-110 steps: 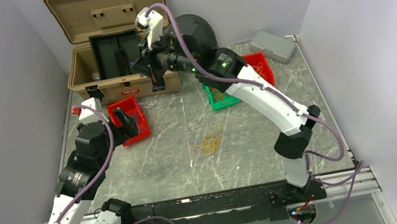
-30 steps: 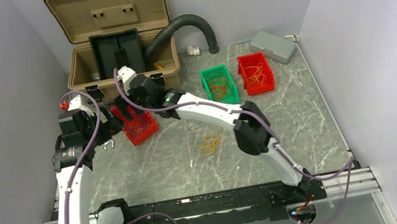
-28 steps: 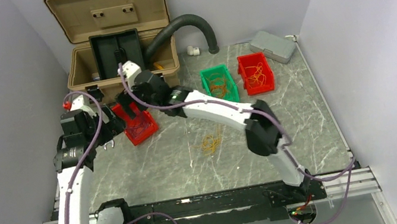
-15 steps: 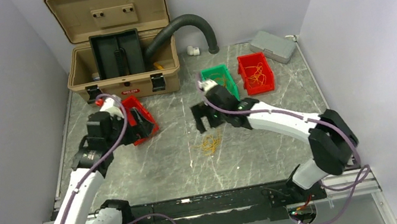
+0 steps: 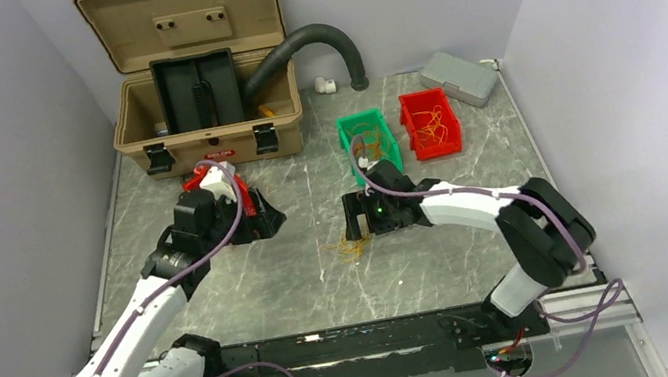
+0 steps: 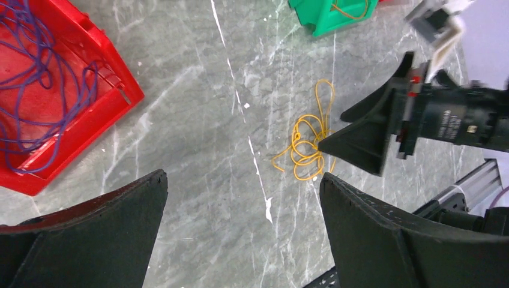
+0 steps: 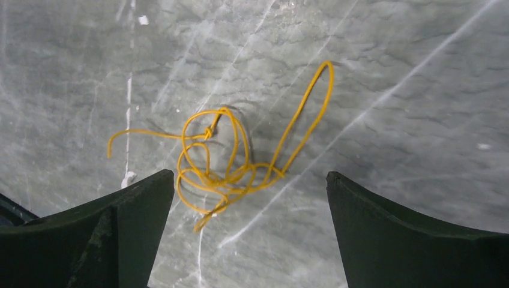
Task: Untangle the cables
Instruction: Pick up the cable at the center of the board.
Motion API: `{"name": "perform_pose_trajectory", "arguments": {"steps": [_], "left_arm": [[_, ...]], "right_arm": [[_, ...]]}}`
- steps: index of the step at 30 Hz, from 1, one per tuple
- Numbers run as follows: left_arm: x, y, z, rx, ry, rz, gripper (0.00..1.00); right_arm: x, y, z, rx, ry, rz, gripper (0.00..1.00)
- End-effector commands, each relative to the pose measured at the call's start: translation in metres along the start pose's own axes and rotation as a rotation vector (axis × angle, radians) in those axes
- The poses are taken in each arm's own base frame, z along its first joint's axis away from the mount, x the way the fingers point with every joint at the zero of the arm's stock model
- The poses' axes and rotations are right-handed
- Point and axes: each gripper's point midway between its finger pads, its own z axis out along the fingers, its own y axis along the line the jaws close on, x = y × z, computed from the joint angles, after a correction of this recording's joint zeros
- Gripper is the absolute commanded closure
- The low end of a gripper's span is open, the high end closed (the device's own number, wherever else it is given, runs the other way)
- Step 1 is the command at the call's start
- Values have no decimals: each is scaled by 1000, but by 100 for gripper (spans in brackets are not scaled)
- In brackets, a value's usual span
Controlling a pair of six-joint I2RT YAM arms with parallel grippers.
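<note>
A small tangle of thin yellow cables [image 5: 350,245] lies loose on the grey marble table [image 5: 255,292] near its middle. In the right wrist view the tangle [image 7: 208,133] has a small knot and one long loop. My right gripper [image 5: 355,223] hovers right over it, open, the tangle just ahead of its left finger [image 7: 250,175]. My left gripper [image 5: 268,225] hangs open to the left of the tangle, nothing between its fingers [image 6: 243,177]. From the left wrist the cables [image 6: 305,143] show beside the right gripper's black fingertip [image 6: 360,141].
A red bin [image 6: 90,114] holding purple wires sits under my left arm. A green bin [image 5: 370,137] and a second red bin [image 5: 431,122], both with yellow wires, stand at the back right. Behind are an open tan case [image 5: 198,119], a black hose [image 5: 307,41] and a grey box [image 5: 460,75].
The right arm has swung from the left red bin across to the yellow tangle and come down over it. The left gripper has moved right, off its red bin. It stayed open, and the right gripper has opened.
</note>
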Motion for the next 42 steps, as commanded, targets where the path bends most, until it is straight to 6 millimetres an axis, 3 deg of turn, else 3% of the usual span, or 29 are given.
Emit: {"name": "perform_pose_trajectory", "arguments": {"steps": [1,4,11,18,20,22,24,25,29,34,39,42], "left_arm": [[-21,-4,-7,0,-96,39,1],[-20,-1,-8,-17,-91,36,1],[-18,1,-5,-30,-76,32,1],[-18,0,-3,-25,-70,30,1],[-19,0,-3,-24,-73,29,1],[-19,0,-3,-23,-74,30,1],[-19,0,-3,-22,-73,29,1],[-18,-1,-2,-20,-72,30,0],[-14,-2,-1,-8,-60,28,1],[-8,-10,4,40,-44,13,1],[-8,-21,10,45,-44,55,0],[-6,-23,14,47,-60,71,0]], "right_arm": [[-4,17,24,-78,6,101,0],[-1,12,34,-7,5,95,0],[14,-3,35,395,26,-158,5],[30,-11,20,458,49,-193,13],[35,-10,16,460,58,-209,34],[37,-11,14,458,61,-215,68],[33,-11,12,454,45,-221,96],[27,-12,10,450,34,-212,100],[-17,-29,-4,373,-40,-71,100],[-111,-61,-54,359,-268,33,100],[-191,-123,-98,410,-434,187,100],[-226,-164,-111,452,-503,264,100]]}}
